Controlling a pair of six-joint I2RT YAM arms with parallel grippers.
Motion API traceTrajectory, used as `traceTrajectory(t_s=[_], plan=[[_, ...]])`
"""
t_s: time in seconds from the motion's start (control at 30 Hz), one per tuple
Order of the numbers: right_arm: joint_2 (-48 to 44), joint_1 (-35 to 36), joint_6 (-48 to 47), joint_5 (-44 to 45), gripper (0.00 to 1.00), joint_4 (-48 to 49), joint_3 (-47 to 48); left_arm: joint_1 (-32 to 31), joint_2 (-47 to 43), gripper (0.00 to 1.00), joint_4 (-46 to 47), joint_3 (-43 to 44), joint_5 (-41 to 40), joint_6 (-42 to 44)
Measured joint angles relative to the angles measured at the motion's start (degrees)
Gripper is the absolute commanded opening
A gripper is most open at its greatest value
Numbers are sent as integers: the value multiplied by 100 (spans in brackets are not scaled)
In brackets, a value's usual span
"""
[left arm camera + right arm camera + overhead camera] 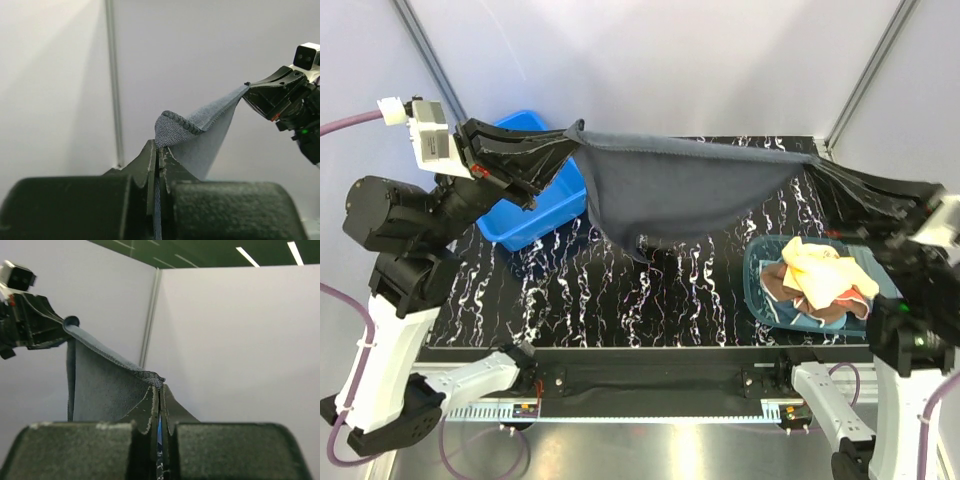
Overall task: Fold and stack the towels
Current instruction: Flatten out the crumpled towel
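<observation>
A dark navy-grey towel (670, 185) hangs stretched in the air between both arms, its lower edge sagging toward the table. My left gripper (565, 135) is shut on its left corner (172, 127), high above the blue tub. On the opposite side my right gripper (817, 160) is shut on the other corner (150, 376). More towels lie bunched in the teal bowl (757, 290): a yellow one (820, 275) on top, a brown one (780, 280) beneath.
A blue plastic tub (535, 205) stands at the back left of the black marbled table (620, 300), under my left arm. The teal bowl sits at the right, close to my right arm's base. Grey walls close off the back.
</observation>
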Motion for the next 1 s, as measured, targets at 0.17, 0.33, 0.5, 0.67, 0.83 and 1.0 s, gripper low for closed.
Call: traceTrajectory(t_s=[0.17,0.33,0.5,0.67,0.83,1.0], plan=[[-118,0,382,46,0,-142,286,-219,278,0,-382,507,35,-214],[208,0,341,363,0,-385,610,-238,782,0,-887,1075,-221,-57],[859,0,-42,964,0,-398,636,-101,1574,0,-1410,1613,-828,420],[2247,0,-363,1268,0,-42,640,730,2780,0,-1335,1746,-927,520],[4225,0,-426,1233,0,448,682,1397,4511,0,-1287,2273,-879,522],[6046,-22,-343,1095,0,719,905,1773,6299,0,-1239,3403,-726,522]])
